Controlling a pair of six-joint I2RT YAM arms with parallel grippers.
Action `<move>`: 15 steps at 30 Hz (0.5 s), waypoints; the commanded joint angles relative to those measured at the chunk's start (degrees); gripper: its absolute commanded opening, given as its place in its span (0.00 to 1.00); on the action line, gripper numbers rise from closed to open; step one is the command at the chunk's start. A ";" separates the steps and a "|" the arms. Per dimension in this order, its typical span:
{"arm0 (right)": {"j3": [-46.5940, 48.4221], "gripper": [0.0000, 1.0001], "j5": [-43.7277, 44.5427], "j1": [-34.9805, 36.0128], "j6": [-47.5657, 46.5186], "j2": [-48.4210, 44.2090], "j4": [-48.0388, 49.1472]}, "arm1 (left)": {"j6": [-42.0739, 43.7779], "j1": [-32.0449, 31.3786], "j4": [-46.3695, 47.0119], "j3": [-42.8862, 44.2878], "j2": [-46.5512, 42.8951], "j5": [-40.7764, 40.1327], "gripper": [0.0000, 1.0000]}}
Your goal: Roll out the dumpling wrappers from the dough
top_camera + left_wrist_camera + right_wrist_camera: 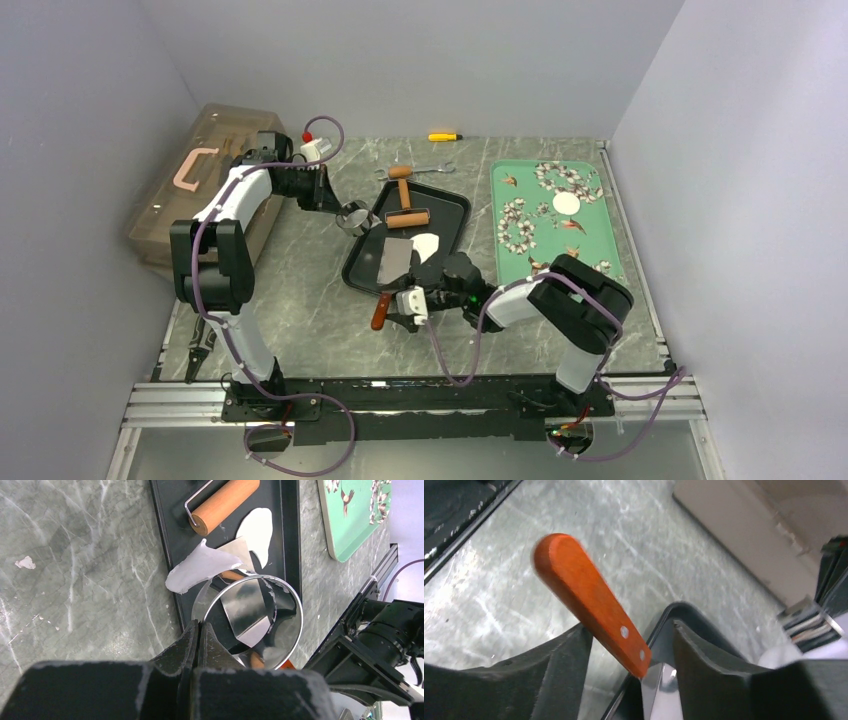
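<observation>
- Left gripper point(198, 631): pressed together on the rim of the metal ring cutter point(290, 630), which it holds over the left edge of the black tray point(365, 265).
- A torn white scrap point(197, 570) lies by the ring. I cannot tell whether they touch.
- Right gripper point(630, 630): spread, with the scraper's point(589, 600) orange handle between the fingers and a gap on one side.
- The dough point(425, 245): a flat white sheet on the black tray, beside the scraper blade and just below the wooden roller point(407, 215).
- One of the dumpling wrappers point(566, 204) lies on the green tray point(590, 235).
</observation>
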 commanded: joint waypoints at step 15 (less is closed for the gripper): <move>1.83 0.99 12.85 1.38 24.81 -26.46 -29.43 | -1.15 -0.53 2.58 1.43 -2.50 3.57 0.00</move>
